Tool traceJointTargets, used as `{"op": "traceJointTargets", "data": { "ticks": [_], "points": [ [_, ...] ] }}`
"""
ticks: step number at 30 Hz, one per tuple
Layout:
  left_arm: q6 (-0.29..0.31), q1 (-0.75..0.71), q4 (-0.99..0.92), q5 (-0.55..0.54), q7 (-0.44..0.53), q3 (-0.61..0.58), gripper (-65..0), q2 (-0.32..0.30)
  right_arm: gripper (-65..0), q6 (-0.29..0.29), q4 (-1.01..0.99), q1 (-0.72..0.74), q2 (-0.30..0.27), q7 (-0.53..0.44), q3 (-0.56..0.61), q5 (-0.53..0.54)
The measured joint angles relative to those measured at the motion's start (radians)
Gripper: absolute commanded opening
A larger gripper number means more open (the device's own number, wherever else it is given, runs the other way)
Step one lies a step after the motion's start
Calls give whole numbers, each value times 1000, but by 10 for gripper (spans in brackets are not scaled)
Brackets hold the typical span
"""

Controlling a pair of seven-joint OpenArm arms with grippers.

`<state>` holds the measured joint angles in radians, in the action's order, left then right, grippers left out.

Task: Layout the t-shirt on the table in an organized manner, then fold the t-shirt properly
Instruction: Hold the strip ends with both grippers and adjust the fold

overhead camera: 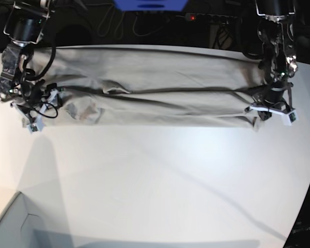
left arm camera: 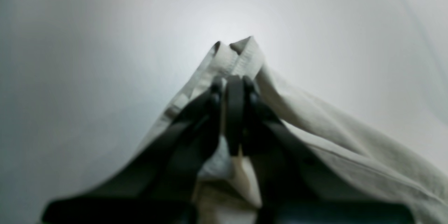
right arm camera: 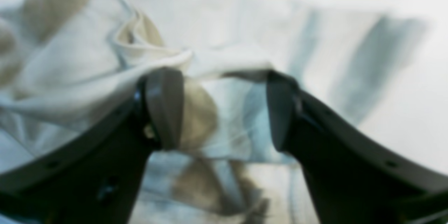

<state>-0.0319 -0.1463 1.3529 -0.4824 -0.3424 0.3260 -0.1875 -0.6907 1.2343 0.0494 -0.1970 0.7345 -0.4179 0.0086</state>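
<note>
Grey-beige t-shirt (overhead camera: 155, 88) stretched across the upper part of the table (overhead camera: 160, 175), long axis left to right in the base view. Left wrist view alone shows the left gripper (left arm camera: 232, 87) clenched on a hem; the right gripper (right arm camera: 224, 108) stands released over rumpled cloth.

The t-shirt (overhead camera: 155, 88) lies stretched sideways across the table's (overhead camera: 160, 181) far half

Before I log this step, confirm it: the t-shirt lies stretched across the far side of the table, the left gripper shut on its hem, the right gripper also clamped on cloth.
Wrong on the right gripper: the right wrist view shows its jaws wide apart over the t-shirt, gripping nothing. The left gripper is shut on the hem; the table part stands.
</note>
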Motion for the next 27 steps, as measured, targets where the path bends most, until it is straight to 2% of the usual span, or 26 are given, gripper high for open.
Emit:
{"op": "traceJointTargets", "data": {
  "ticks": [1, 7, 8, 15, 22, 27],
  "points": [
    [0, 0, 0, 0, 0, 0, -650, 0, -381, 0, -9, 0, -2, -6, -2, 3],
    [0, 0, 0, 0, 0, 0, -650, 2, -635, -1, 16, 2, 0, 8, -2, -1],
    [0, 0, 0, 0, 0, 0, -650, 2, -650, -1, 38, -1, 1, 19, -2, -9],
    [1, 0, 0, -1, -4, 0, -650, 3, -650, -1, 199, -33, -2, 14, -5, -2],
    [1, 0, 0, -1, -3, 0, -650, 3, -645, -1, 210, -50, 0, 24, -5, -5],
    [1, -1, 0, 0, -4, 0, -650, 2, -536, -1, 210, -53, 1, 24, -1, -5]
  ]
}}
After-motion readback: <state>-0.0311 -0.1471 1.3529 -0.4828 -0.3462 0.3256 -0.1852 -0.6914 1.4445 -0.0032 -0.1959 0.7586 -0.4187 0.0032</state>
